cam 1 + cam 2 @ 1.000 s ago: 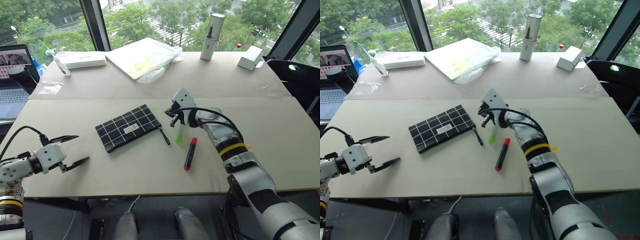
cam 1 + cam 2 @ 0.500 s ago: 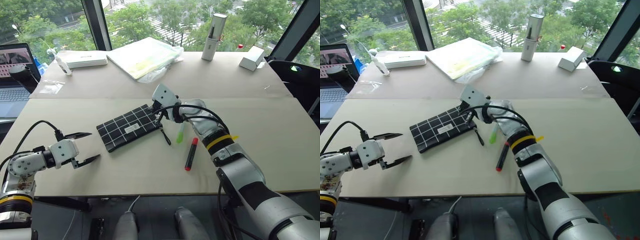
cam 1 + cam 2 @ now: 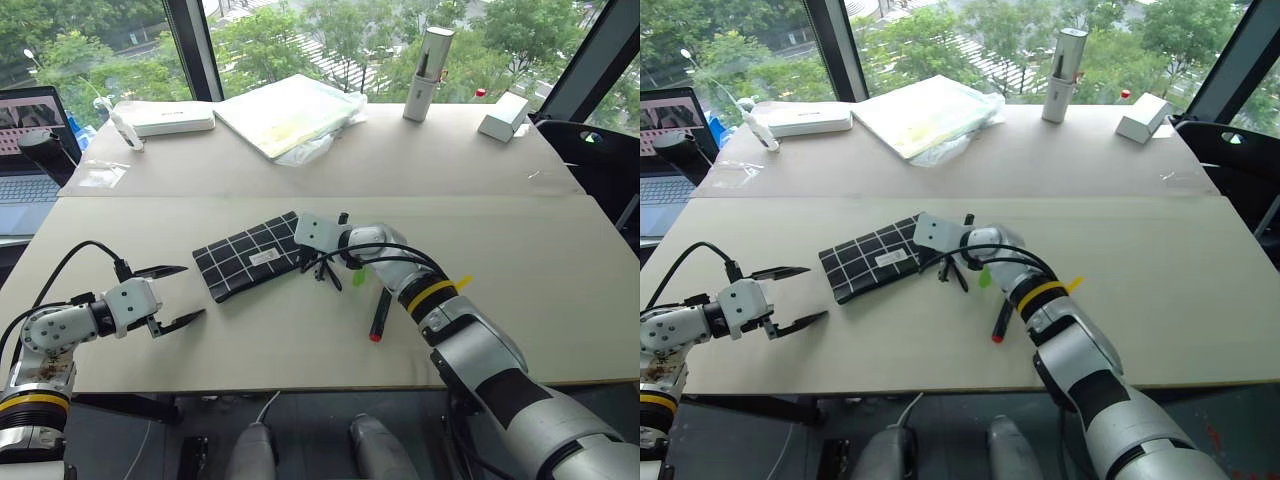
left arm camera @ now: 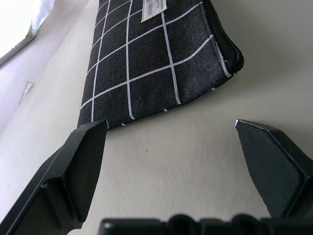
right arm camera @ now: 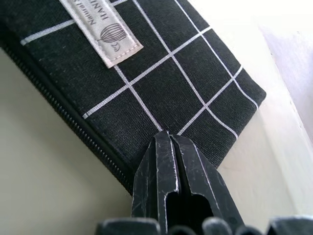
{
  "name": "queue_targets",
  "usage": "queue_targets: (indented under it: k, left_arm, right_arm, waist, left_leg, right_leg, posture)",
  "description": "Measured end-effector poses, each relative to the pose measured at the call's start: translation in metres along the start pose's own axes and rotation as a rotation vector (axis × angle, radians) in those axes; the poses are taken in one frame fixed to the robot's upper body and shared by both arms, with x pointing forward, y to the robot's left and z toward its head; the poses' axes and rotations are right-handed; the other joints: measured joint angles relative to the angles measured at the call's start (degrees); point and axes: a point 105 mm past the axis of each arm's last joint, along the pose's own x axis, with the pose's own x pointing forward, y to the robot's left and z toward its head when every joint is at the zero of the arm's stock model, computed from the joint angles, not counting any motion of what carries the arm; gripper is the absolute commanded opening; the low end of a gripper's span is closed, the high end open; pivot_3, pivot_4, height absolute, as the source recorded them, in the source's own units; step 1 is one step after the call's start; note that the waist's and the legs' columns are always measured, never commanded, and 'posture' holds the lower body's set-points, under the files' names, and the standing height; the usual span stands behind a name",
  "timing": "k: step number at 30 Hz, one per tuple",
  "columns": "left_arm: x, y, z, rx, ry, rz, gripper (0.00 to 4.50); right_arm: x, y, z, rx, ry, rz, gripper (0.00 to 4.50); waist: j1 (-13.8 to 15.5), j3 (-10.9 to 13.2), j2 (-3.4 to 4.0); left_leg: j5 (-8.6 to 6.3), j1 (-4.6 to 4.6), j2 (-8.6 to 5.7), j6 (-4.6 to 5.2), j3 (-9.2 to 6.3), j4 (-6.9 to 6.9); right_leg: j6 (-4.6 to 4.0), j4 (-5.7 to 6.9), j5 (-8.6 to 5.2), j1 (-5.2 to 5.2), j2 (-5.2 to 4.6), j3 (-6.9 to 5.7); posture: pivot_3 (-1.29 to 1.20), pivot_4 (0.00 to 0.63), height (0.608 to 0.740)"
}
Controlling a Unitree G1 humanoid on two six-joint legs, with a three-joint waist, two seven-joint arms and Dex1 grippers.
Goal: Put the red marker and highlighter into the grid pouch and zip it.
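Beige tabletop (image 3: 560, 300): closed right gripper (image 3: 308, 262) should catch black grid-lined fabric pouch's (image 3: 255, 254) zipper strap (image 3: 329, 272); wide-open left gripper (image 3: 175, 297) steadies near-left end.

Hidden and cut off around the pouch

We see the right arm (image 3: 400, 275) covering most of the highlighter (image 3: 358, 276) and the red marker (image 3: 379, 315)'s upper end. The grid pouch (image 4: 146, 63) runs past the frame edge in both wrist views, and its label (image 5: 101, 32) print is only partly legible.

Beige table (image 3: 560, 300), big windows (image 3: 300, 40), daylight, trees outside.
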Motion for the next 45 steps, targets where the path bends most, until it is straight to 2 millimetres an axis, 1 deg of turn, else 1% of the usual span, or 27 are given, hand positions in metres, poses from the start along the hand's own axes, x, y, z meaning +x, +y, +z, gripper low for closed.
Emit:
queue_targets:
  k: [4, 8, 13, 18, 27, 36, 37, 38, 39, 42, 45]
  left_arm:
    - [0.009, 0.0, 0.004, 0.006, -0.021, -0.012, 4.5]
    - [0.017, 0.004, 0.005, 0.051, -0.016, -0.022, 4.5]
    - [0.028, 0.014, 0.005, 0.103, -0.018, 0.011, 4.5]
    - [0.037, 0.016, 0.008, 0.137, -0.043, 0.018, 4.5]
    - [0.06, 0.009, 0.019, 0.157, -0.112, -0.02, 4.5]
    - [0.074, 0.005, 0.028, 0.187, -0.155, -0.055, 4.5]
    - [0.076, 0.005, 0.029, 0.194, -0.159, -0.06, 4.25]
    - [0.077, 0.004, 0.03, 0.2, -0.162, -0.066, 4.1]
    - [0.079, 0.002, 0.031, 0.206, -0.165, -0.077, 3.8]
    - [0.086, -0.007, 0.033, 0.203, -0.183, -0.114, 2.73]
    - [0.092, -0.015, 0.036, 0.203, -0.198, -0.154, 1.51]
  right_arm:
    - [0.0, 0.0, 0.001, -0.011, 0.0, -0.003, 0.01]
    - [0.0, 0.0, 0.0, -0.006, 0.0, -0.005, 0.01]
    - [0.0, 0.0, -0.001, -0.004, 0.003, -0.006, 0.01]
    - [0.0, -0.001, -0.002, -0.002, 0.006, -0.007, 0.01]
    - [0.0, -0.001, -0.003, 0.007, 0.007, -0.012, 0.01]
    - [0.0, -0.002, -0.004, 0.009, 0.009, -0.016, 0.01]
    - [0.0, -0.002, -0.004, 0.009, 0.01, -0.016, 0.0]
    - [0.0, -0.002, -0.004, 0.009, 0.01, -0.016, 0.0]
    - [0.0, -0.002, -0.004, 0.01, 0.01, -0.017, 0.0]
    - [-0.001, -0.003, -0.005, 0.011, 0.012, -0.02, 0.0]
    - [-0.002, -0.004, -0.007, 0.013, 0.017, -0.024, 0.0]
  waist:
    - [0.0, 0.0, -0.01]
    - [0.1, 0.0, -0.01]
    - [0.2, 0.0, -0.01]
    - [0.3, 0.0, -0.01]
    - [0.4, 0.0, -0.02]
    - [0.6, 0.0, -0.02]
    - [0.7, 0.0, -0.02]
    - [0.7, -0.1, -0.01]
    - [0.7, -0.1, -0.01]
    - [0.8, -0.1, -0.01]
    - [1.0, -0.1, -0.01]
  left_leg:
    - [0.0, 0.01, 0.0, 0.0, -0.01, 0.03]
    - [0.0, 0.06, 0.0, 0.0, -0.03, 0.03]
    - [0.0, 0.08, -0.01, 0.0, -0.08, 0.11]
    - [0.0, 0.09, -0.01, 0.0, -0.09, 0.13]
    - [0.0, 0.08, -0.01, 0.0, -0.1, 0.16]
    - [0.0, 0.08, -0.02, 0.0, -0.12, 0.18]
    - [0.0, 0.08, -0.02, 0.0, -0.12, 0.18]
    - [0.0, 0.08, -0.02, 0.0, -0.12, 0.18]
    - [0.0, 0.08, -0.02, 0.0, -0.12, 0.18]
    - [0.0, 0.08, -0.03, 0.0, -0.12, 0.19]
    - [0.0, 0.07, -0.03, 0.0, -0.12, 0.2]
  right_leg:
    - [0.0, 0.0, 0.0, 0.03, 0.0, -0.01]
    - [0.0, 0.0, 0.0, 0.09, 0.0, -0.02]
    - [0.0, 0.01, 0.0, 0.16, 0.0, -0.06]
    - [0.0, 0.02, 0.0, 0.19, 0.0, -0.07]
    - [0.01, 0.02, 0.0, 0.21, 0.0, -0.08]
    - [0.02, 0.01, 0.0, 0.24, 0.0, -0.09]
    - [0.02, 0.01, 0.0, 0.24, 0.0, -0.08]
    - [0.02, 0.01, 0.0, 0.24, 0.0, -0.08]
    - [0.02, 0.01, 0.0, 0.24, 0.0, -0.09]
    - [0.02, 0.01, 0.0, 0.24, 0.0, -0.09]
    - [0.02, 0.01, 0.0, 0.24, 0.0, -0.09]
  posture:
    - [0.0, 0.15, 0.738]
    - [0.0, 0.15, 0.738]
    - [0.0, 0.15, 0.738]
    - [0.0, 0.15, 0.738]
    - [0.0, 0.15, 0.738]
    - [0.0, 0.15, 0.738]
    - [0.0, 0.15, 0.738]
    - [0.0, 0.15, 0.738]
    - [0.0, 0.15, 0.738]
    - [0.0, 0.15, 0.738]
    - [0.0, 0.15, 0.738]
